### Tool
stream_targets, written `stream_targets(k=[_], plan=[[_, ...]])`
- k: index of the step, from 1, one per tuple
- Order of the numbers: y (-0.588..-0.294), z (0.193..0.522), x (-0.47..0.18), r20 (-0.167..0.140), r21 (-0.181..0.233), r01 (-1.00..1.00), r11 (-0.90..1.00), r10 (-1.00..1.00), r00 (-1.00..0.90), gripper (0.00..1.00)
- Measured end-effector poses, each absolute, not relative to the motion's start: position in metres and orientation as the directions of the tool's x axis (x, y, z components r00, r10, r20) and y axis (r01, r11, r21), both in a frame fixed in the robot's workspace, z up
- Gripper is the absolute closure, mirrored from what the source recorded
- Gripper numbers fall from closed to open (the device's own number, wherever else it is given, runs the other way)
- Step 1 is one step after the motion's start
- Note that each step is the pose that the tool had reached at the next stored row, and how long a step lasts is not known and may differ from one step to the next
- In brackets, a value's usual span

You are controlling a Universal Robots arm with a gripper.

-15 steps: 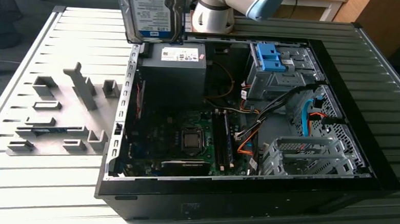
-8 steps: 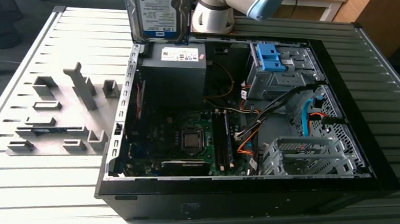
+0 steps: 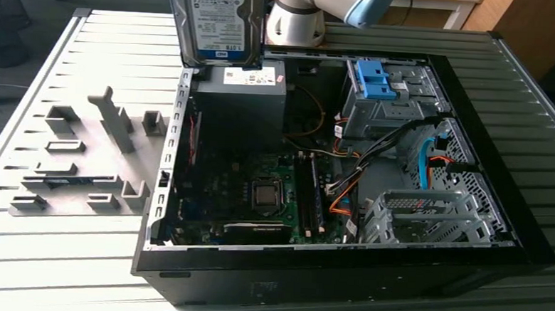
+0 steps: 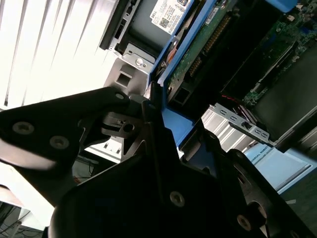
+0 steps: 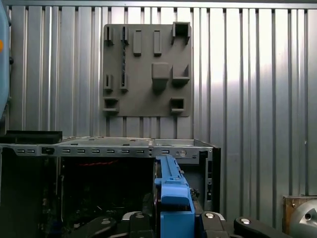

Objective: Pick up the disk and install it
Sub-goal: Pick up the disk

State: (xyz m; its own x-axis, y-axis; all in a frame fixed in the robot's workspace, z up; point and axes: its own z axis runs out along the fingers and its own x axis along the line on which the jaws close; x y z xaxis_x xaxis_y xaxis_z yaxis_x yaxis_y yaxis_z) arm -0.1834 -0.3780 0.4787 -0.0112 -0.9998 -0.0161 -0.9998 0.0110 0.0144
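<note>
Above the case's (image 3: 529, 247) far edge, at the exterior view's left, the gripper (image 4: 166, 119) clamps the disk (image 3: 218, 20) upright: picked up, I judge, not yet installed.

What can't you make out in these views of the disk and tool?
Disk top: cut off by exterior view's upper edge.
Tool body: cut off by first wrist view's edge.
Case interior: too dark, first wrist view.
</note>
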Motion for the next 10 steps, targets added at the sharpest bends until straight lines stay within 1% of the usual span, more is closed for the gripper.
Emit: stream_targets(k=[4,10], plan=[[-0.3854,0.4787,-0.1834,-0.016,0.014,-1.000,0.011,-1.000,-0.011,0.63],[-0.3887,0.4787,-0.1777,-0.015,0.014,-1.000,0.011,-1.000,-0.011,0.63]])
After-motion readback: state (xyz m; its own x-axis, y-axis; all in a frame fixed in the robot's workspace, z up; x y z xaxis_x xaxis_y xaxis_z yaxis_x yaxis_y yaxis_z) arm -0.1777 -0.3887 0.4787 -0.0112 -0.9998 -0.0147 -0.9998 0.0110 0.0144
